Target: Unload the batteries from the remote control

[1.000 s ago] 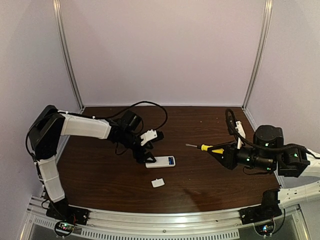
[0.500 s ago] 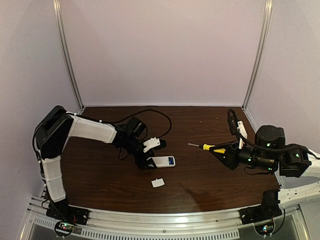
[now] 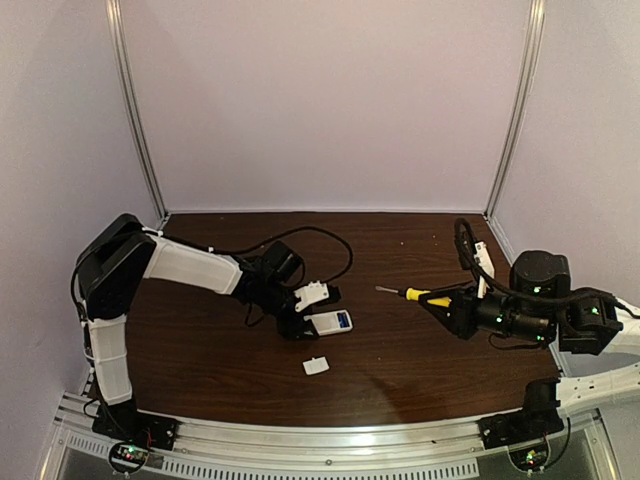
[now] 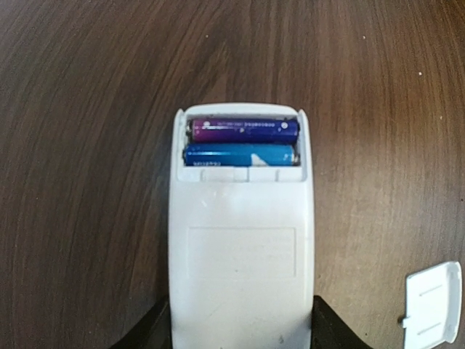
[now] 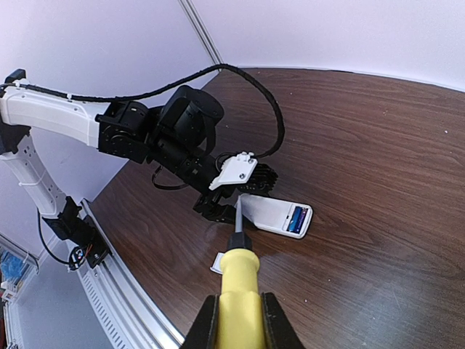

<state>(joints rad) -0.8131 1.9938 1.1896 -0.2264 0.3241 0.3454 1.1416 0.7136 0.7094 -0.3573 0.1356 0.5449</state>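
Your left end effector [image 4: 240,333] straddles the near end of the remote control [image 4: 240,254], one dark finger against each long side. No gap shows between fingers and plastic, so it reads as pinching the remote control across its width. The remote control lies flat on the table [image 3: 400,370], left of centre, its open compartment at the end turned away from the left arm.

The batteries [image 4: 242,143] sit inside that compartment, side by side and crosswise to the body: the farther one looks purple, the nearer one blue. Both are seated, neither lifted.

A small white cover [image 4: 432,305] lies loose on the table, near the remote control but apart from it, on the side nearer the arm bases.

Your right end effector [image 5: 238,323] is pressed together on the yellow handle of the screwdriver [image 5: 240,291]. It is held above the table, well to the right of the remote control, its tip pointing toward the left arm and clear of the batteries
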